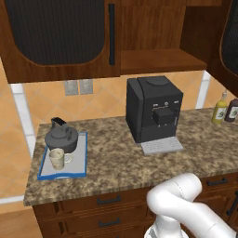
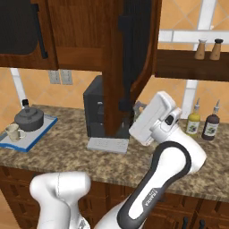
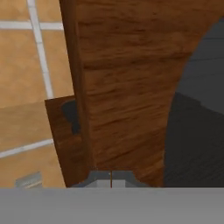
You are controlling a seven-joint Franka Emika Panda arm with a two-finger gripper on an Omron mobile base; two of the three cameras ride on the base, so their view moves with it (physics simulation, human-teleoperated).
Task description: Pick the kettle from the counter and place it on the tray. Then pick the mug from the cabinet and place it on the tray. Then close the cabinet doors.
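Granite counter (image 1: 121,167) under wooden cabinet (image 1: 153,28)

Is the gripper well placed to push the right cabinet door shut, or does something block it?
Probably yes. The shut gripper sits right against the open right cabinet door, and nothing appears between them. The coffee machine stands lower, seemingly under the door's swing.

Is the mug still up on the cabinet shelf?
No, the mug stands on the tray in front of the kettle, on the counter.

The open right cabinet door (image 2: 129,67) hides part of the coffee machine (image 2: 96,112).
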